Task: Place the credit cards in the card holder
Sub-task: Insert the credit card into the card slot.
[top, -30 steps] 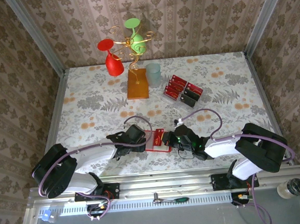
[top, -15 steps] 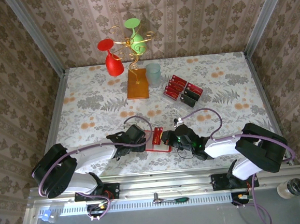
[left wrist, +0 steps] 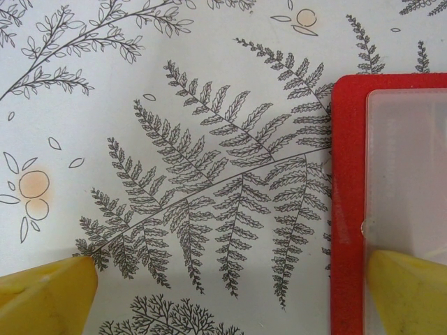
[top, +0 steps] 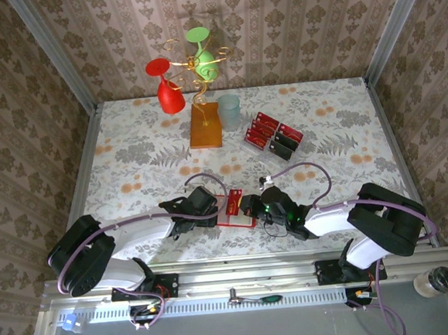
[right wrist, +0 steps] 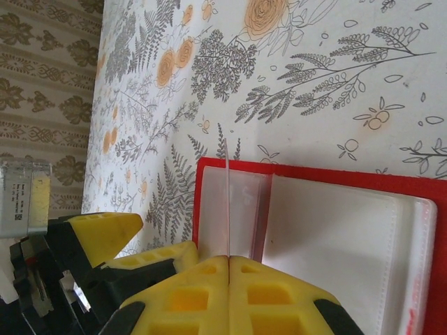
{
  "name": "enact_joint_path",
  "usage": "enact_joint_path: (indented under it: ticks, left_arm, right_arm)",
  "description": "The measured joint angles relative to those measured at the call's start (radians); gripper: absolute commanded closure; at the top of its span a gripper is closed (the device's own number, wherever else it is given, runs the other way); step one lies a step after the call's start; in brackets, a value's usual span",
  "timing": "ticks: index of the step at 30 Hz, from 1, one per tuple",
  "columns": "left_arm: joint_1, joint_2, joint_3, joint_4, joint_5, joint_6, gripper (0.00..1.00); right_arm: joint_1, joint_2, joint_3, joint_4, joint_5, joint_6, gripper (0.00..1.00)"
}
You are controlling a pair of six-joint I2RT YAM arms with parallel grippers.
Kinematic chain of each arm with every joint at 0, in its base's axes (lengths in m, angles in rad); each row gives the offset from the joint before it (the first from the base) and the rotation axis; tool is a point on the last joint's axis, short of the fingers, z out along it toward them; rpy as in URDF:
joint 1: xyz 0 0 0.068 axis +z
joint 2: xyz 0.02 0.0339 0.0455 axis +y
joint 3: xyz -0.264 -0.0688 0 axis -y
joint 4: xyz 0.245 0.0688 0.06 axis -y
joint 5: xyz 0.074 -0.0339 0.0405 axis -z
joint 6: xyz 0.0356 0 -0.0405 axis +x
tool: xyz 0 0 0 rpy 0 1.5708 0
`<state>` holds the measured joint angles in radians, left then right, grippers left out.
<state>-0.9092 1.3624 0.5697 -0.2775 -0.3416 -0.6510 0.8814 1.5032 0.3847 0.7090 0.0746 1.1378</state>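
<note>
Flanking one card holder (top: 233, 204): left claw (top: 218, 213), right claw (top: 248, 210).

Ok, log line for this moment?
left gripper open, one finger on card holder | right gripper shut on thin edge-on sheet over its pockets, card or leaf unclear | other credit cards lie farther back

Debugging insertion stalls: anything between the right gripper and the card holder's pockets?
Nothing visible but the sheet it holds. Right gripper is shut on a thin sheet, likely a card, edge-on over the pale pockets of the card holder. A finger of the left gripper sits at the holder's edge, aside.
</note>
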Motion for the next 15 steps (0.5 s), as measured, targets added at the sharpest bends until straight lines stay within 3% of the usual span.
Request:
enact_joint_path:
  ticks: [15]
  left_arm:
    - [0.000,0.000,0.000,0.000,0.000,-0.003,0.00]
  right_arm:
    - [0.000,0.008,-0.029,0.035,0.001,0.021,1.00]
